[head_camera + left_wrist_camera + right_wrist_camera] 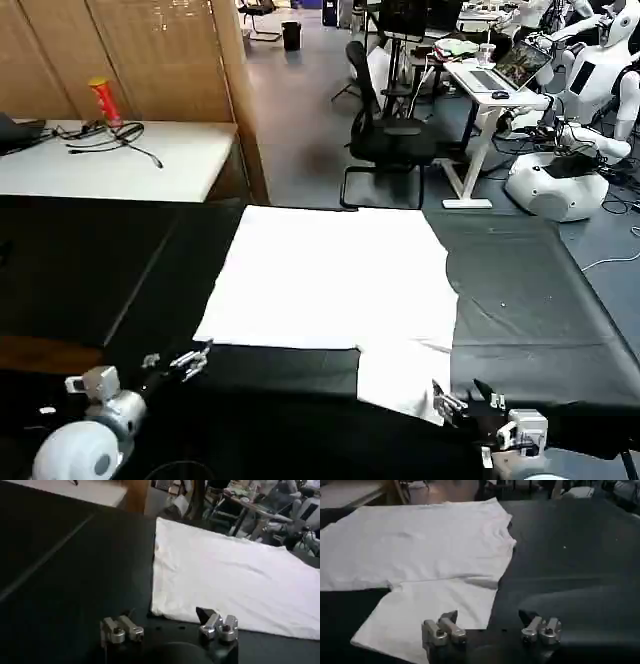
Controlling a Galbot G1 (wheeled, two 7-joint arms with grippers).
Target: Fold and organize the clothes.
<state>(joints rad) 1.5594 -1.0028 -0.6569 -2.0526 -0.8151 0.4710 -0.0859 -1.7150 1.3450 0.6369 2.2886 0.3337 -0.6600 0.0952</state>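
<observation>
An office with chairs and desks lies behind a table (540, 300) under a black cover. On it the T-shirt (330, 280) lies flat, plain side up, one sleeve (400, 375) reaching toward the near edge. The right claw (462, 402) hovers just beside that sleeve's end, jaws apart and holding nothing. The left claw (190, 362), also spread and empty, sits near the shirt's near left corner, over bare cover.

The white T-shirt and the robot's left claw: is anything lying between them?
Nothing but bare black table cover. In the left wrist view, the open left gripper sits just short of the plain white cotton T-shirt, by its near corner.
</observation>
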